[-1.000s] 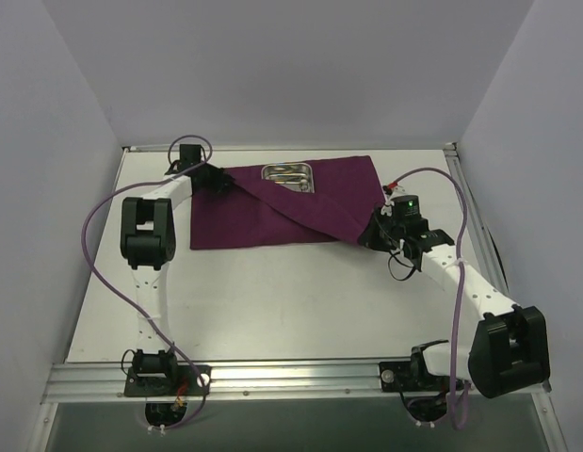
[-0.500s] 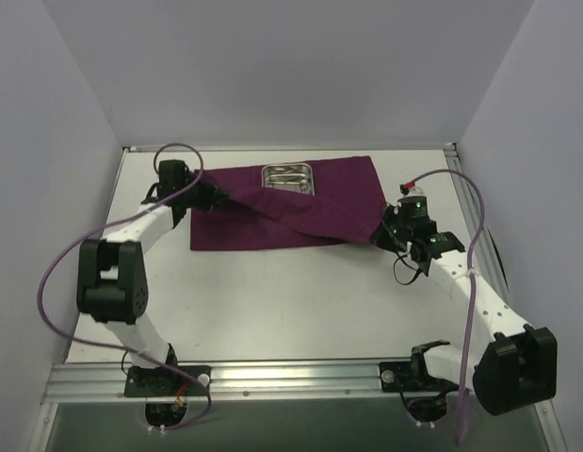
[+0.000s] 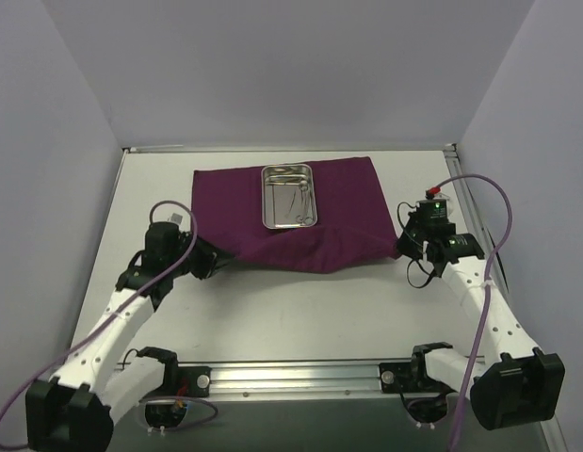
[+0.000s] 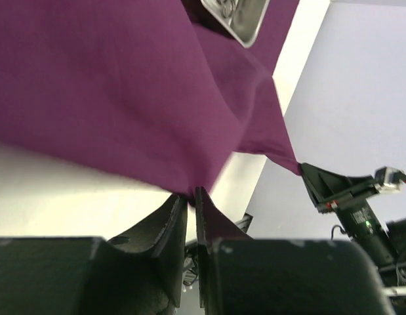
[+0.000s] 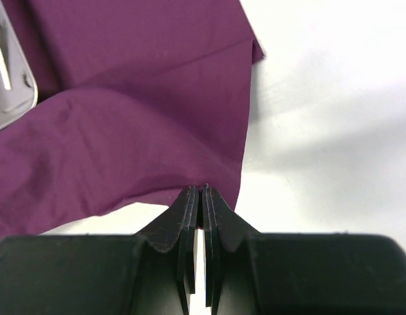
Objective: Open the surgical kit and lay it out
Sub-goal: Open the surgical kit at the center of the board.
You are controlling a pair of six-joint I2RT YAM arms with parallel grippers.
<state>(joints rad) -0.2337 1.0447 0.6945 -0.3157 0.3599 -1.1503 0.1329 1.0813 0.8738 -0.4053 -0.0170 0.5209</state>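
The dark magenta-purple cloth wrap [image 3: 338, 202] lies spread on the white table, its near edge lifted and stretched between my two grippers. The steel tray [image 3: 289, 196] sits uncovered on the cloth at the back middle, with thin silver instruments [image 3: 293, 193] inside. My left gripper [image 3: 214, 264] is shut on the cloth's near-left corner [image 4: 183, 187]. My right gripper [image 3: 401, 247] is shut on the cloth's near-right corner [image 5: 209, 180]. The tray's corner shows in the left wrist view [image 4: 239, 20] and its edge shows in the right wrist view [image 5: 9, 85].
The white table [image 3: 300, 320] has grey walls on the left, back and right. A metal rail [image 3: 291, 377] with both arm bases runs along the near edge. Purple cables loop beside each arm.
Both grippers have pulled the folded flap of cloth toward the near side, uncovering the tray. The left arm swung from the back left down to the near left; the right moved rightward and nearer.
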